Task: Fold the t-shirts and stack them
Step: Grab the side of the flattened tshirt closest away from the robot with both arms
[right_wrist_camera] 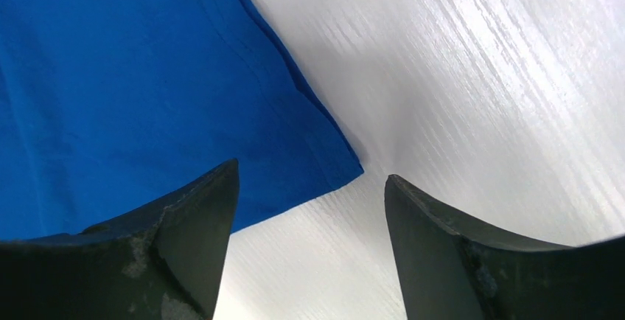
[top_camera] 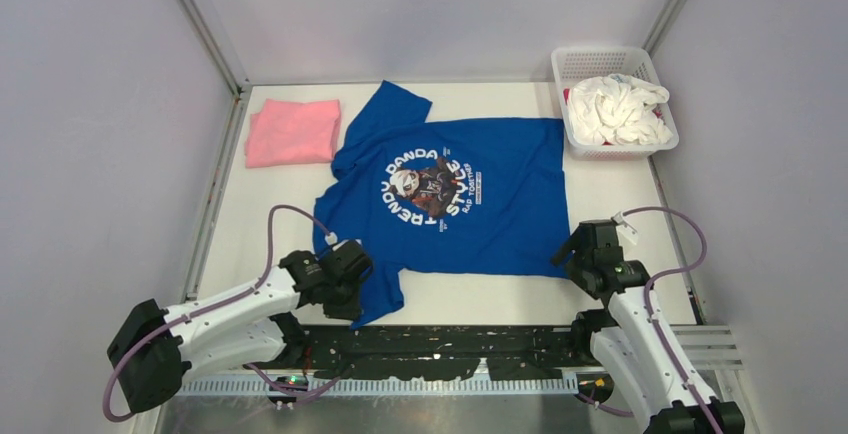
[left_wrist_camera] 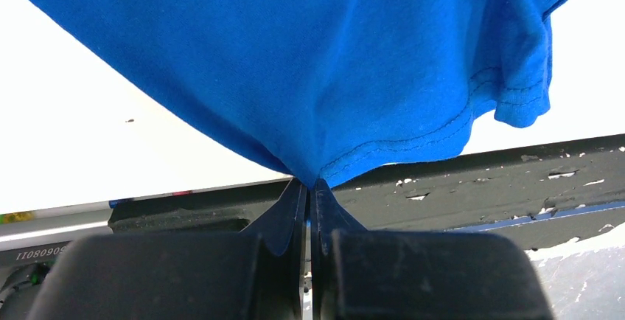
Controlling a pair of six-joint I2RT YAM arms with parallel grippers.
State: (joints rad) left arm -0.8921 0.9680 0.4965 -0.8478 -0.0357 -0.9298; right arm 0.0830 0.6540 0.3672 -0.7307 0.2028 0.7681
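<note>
The royal blue t-shirt (top_camera: 470,189) lies spread flat on the white table with its round panda print facing up. My left gripper (top_camera: 352,272) is shut on the hem of the shirt's near sleeve (left_wrist_camera: 383,84), at the near left. My right gripper (top_camera: 580,254) is open and empty, just above the shirt's near right corner (right_wrist_camera: 324,165); that corner lies between its fingers (right_wrist_camera: 199,217). The light pink t-shirt (top_camera: 292,132) lies folded at the far left.
A white mesh basket (top_camera: 578,144) with white cloth (top_camera: 618,109) in it stands at the far right corner. Grey walls close in the table on three sides. A black rail (top_camera: 450,339) runs along the near edge.
</note>
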